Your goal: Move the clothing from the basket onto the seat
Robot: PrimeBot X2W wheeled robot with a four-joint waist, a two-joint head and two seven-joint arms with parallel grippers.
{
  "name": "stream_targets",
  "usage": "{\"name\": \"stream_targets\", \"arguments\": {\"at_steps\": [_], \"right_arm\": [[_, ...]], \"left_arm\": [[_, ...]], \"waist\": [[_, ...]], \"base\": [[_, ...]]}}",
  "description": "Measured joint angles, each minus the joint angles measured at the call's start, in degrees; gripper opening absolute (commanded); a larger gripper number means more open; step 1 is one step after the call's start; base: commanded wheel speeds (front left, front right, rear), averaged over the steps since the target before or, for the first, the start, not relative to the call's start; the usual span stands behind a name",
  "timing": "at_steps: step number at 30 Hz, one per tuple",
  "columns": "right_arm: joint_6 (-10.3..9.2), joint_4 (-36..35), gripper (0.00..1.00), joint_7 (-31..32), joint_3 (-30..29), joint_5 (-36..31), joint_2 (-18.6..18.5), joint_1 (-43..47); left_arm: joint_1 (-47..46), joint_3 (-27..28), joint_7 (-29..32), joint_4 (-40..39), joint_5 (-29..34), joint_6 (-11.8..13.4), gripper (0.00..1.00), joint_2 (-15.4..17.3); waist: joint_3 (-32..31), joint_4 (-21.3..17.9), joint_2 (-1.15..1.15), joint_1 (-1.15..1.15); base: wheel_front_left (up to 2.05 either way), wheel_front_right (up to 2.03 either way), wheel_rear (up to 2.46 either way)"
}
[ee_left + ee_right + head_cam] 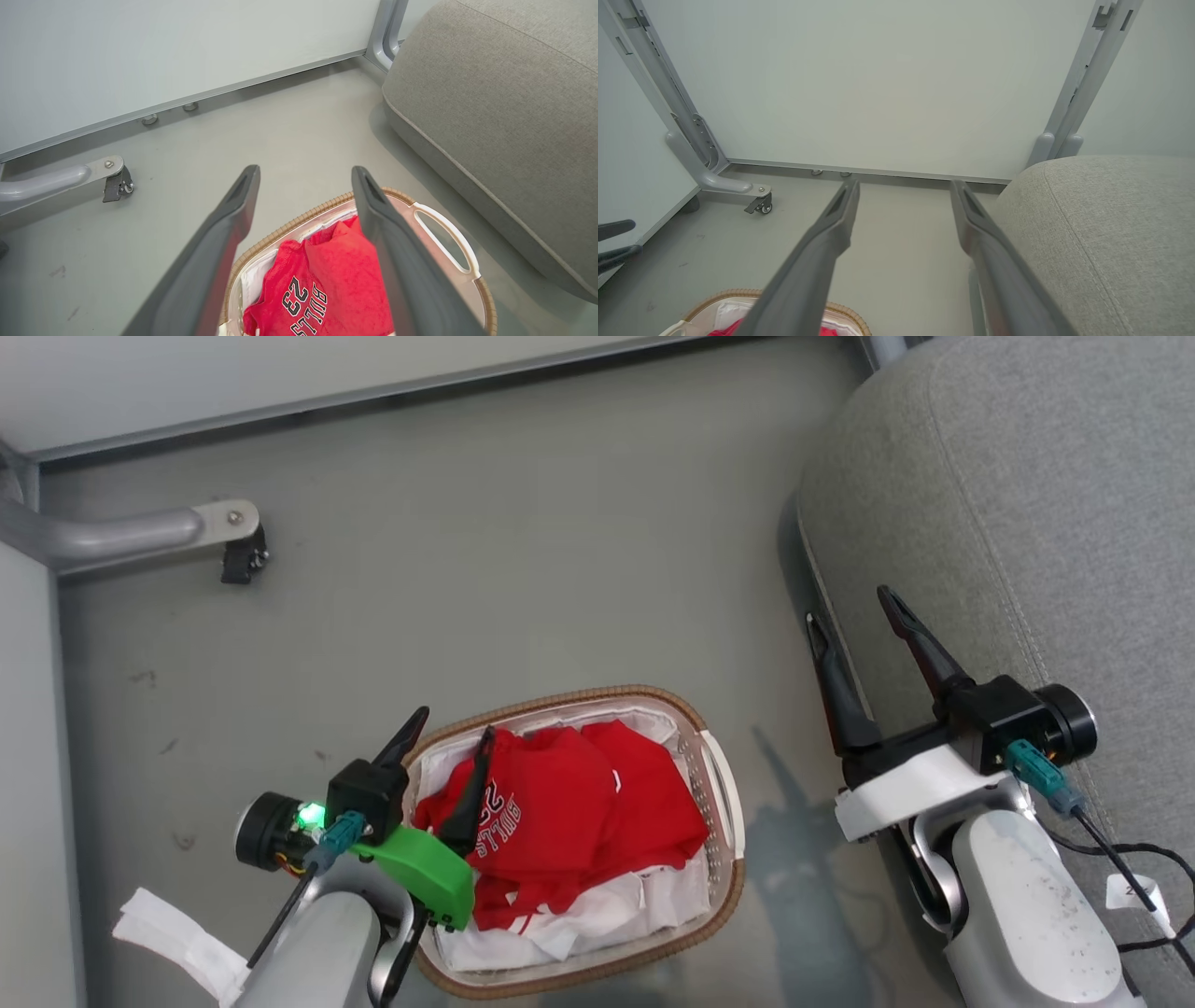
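L gripper (455, 728) spread wide over basket (724, 793), holding nothing.
Red clothing (579, 803) lies in basket on floor (523, 569); L gripper hides part of "BULLS 23" in head view, L wrist view reads it better. 2nd piece hard to tell apart. R gripper (848, 605) wide, empty, at seat (1027, 476) edge. Bare floor btwn basket & seat.

Dark gripper fingers (922, 649), pale forearms (1022, 905) — green left mount (425, 868), white right mount (910, 789)

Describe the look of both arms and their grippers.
Both: pale grey forearms, long dark tapered fingers, black round wrist part, teal plug. The left gripper has a green bracket and green light; the right gripper a white bracket and black cable.
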Motion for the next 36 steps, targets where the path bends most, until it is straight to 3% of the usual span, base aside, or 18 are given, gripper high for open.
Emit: {"name": "stream_targets", "arguments": {"at_steps": [22,36], "right_arm": [[0.0,-6.3,1.0,0.0,7.7,5.3,0.0,-7.1],[0.0,-7.2,1.0,0.0,10.4,5.8,0.0,-7.4]], "left_arm": [[-16.4,-20.8,0.0,6.7,-16.6,0.0,1.0,10.0],[-23.1,-36.5,0.0,14.1,-28.2,0.0,1.0,14.1]], "waist": [[18.8,-8.7,0.0,0.0],[24.6,-13.2,0.0,0.0]], "base": [[0.0,0.0,0.0],[0.0,0.0,0.0]]}}
